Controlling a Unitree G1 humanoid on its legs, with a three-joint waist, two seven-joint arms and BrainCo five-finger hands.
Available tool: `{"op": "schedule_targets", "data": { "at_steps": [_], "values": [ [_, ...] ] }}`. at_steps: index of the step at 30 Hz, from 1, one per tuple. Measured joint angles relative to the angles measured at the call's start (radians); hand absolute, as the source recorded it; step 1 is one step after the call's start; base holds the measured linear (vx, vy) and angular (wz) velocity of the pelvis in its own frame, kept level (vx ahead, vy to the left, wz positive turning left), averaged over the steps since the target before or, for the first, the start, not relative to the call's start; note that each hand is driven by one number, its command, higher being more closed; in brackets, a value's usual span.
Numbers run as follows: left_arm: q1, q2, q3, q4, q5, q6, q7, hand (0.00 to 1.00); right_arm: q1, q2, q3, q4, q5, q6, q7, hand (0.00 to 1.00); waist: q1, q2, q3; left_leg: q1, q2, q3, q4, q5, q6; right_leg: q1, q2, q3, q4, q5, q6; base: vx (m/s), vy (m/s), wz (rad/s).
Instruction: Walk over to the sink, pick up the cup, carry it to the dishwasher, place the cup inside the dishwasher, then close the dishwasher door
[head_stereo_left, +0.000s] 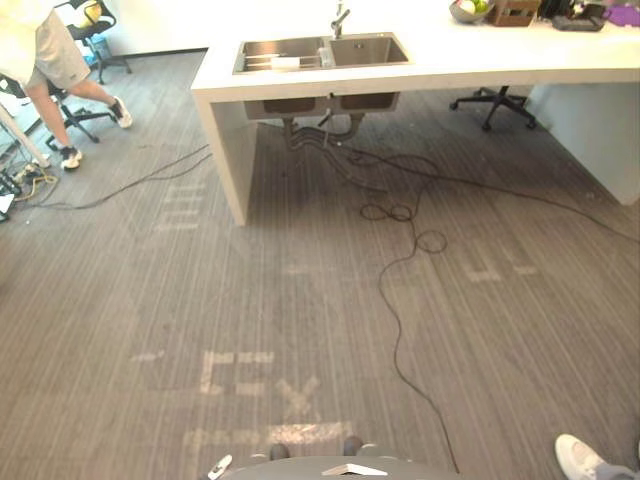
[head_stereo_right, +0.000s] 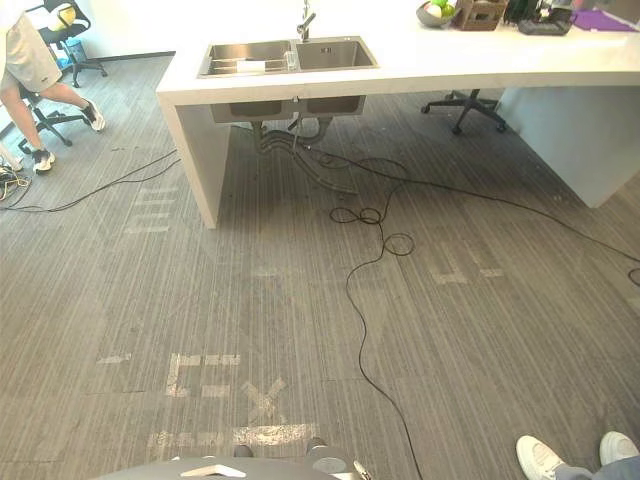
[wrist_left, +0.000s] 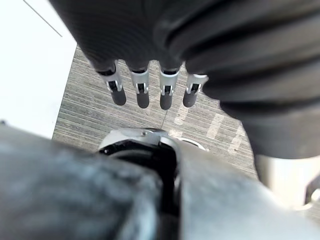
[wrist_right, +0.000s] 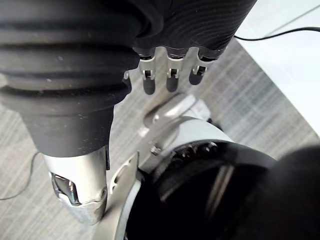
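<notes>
A steel double sink (head_stereo_left: 322, 52) is set into a white counter (head_stereo_left: 440, 62) at the far side of the room, with a tap (head_stereo_left: 340, 18) behind it. A small pale object (head_stereo_left: 285, 62) lies in the sink's left basin; whether it is the cup I cannot tell. My left hand (wrist_left: 142, 92) hangs at my side with straight fingers and holds nothing. My right hand (wrist_right: 170, 80) hangs the same way, fingers straight and empty. Grey floor lies between me and the counter.
A person (head_stereo_left: 45, 60) stands at the far left among office chairs (head_stereo_left: 95, 25) and floor cables. Another chair (head_stereo_left: 495, 105) stands under the counter. A bowl of fruit (head_stereo_left: 470, 9) and a brown box (head_stereo_left: 513, 12) sit on the counter. A person's white shoe (head_stereo_left: 578, 457) is at lower right.
</notes>
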Motion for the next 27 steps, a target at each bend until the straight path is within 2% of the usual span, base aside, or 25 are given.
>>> {"op": "schedule_targets", "data": {
  "at_steps": [2, 5, 7, 10, 14, 16, 18, 21, 24, 27],
  "values": [
    [-0.001, 0.012, -0.027, -0.024, -0.031, -0.016, -0.045, 0.0, -0.01, 0.007, 0.0, -0.01, -0.055, -0.056, -0.027, 0.0, -0.004, -0.006, 0.001, 0.033, 0.003, -0.002, -0.027, 0.008, -0.006, 0.037, 0.009, -0.016, -0.039, 0.012, -0.001, 0.12, -0.034, 0.05],
    [-0.013, 0.028, -0.066, -0.057, -0.05, -0.001, -0.043, 0.0, -0.037, 0.015, -0.003, -0.056, -0.11, -0.097, -0.046, 0.0, -0.017, -0.012, 0.008, 0.042, 0.001, -0.013, -0.046, 0.018, -0.01, 0.063, 0.011, -0.048, -0.07, 0.018, 0.003, 0.11, -0.033, 0.18],
    [-0.038, 0.044, -0.099, -0.059, -0.05, 0.024, -0.037, 0.0, -0.072, 0.021, -0.011, -0.095, -0.127, -0.114, -0.047, 0.0, -0.018, -0.015, 0.01, 0.045, -0.002, -0.025, -0.058, 0.022, -0.016, 0.074, 0.011, -0.07, -0.085, 0.02, 0.008, 0.09, -0.025, 0.21],
    [-0.074, 0.058, -0.137, -0.06, -0.049, 0.036, -0.019, 0.0, -0.103, 0.021, -0.021, -0.131, -0.127, -0.117, -0.041, 0.0, -0.014, -0.023, 0.015, 0.046, -0.003, -0.03, -0.058, 0.022, -0.018, 0.086, 0.01, -0.091, -0.093, 0.018, 0.014, 0.03, -0.013, 0.2],
    [-0.149, 0.045, -0.153, -0.107, -0.048, 0.037, 0.103, 0.0, -0.114, 0.025, -0.021, -0.169, -0.135, -0.124, -0.045, 0.0, -0.014, -0.037, 0.024, 0.048, -0.004, -0.02, -0.059, 0.022, -0.039, 0.098, 0.006, -0.11, -0.096, 0.014, 0.02, 0.0, -0.004, 0.11],
    [-0.18, 0.017, -0.156, -0.111, -0.048, 0.027, 0.144, 0.0, -0.11, 0.031, -0.021, -0.166, -0.171, -0.121, -0.059, 0.0, -0.019, -0.043, 0.031, 0.06, -0.004, -0.006, -0.06, 0.022, -0.039, 0.114, 0.005, -0.11, -0.095, 0.011, 0.024, 0.0, 0.0, 0.0],
    [-0.208, -0.017, -0.174, -0.118, -0.03, 0.033, 0.172, 0.0, -0.093, 0.041, -0.022, -0.166, -0.266, -0.121, -0.058, 0.0, -0.028, -0.06, 0.043, 0.076, -0.003, -0.003, -0.062, 0.022, -0.039, 0.128, 0.005, -0.11, -0.092, 0.006, 0.032, -0.04, -0.001, -0.02],
    [-0.213, -0.041, -0.179, -0.096, 0.016, 0.063, 0.207, 0.0, -0.061, 0.044, -0.03, -0.156, -0.302, -0.124, -0.055, 0.0, -0.039, -0.057, 0.044, 0.081, -0.003, 0.001, -0.07, 0.023, -0.037, 0.125, 0.004, -0.111, -0.087, 0.004, 0.034, 0.0, 0.0, 0.0],
    [-0.209, -0.042, -0.174, -0.075, 0.061, 0.066, 0.271, 0.0, -0.034, 0.061, -0.031, -0.152, -0.335, -0.137, -0.046, 0.0, -0.039, -0.044, 0.051, 0.088, -0.003, 0.003, -0.077, 0.028, -0.03, 0.128, 0.003, -0.12, -0.077, 0.0, 0.039, -0.02, 0.002, 0.04],
    [-0.204, -0.039, -0.169, -0.047, 0.211, 0.048, 0.335, 0.0, -0.034, 0.057, -0.042, -0.145, -0.395, -0.158, -0.036, 0.0, -0.038, -0.033, 0.049, 0.099, -0.002, 0.023, -0.078, 0.029, -0.028, 0.134, 0.0, -0.132, -0.068, 0.0, 0.04, -0.05, 0.014, -0.01]
  ]
}}
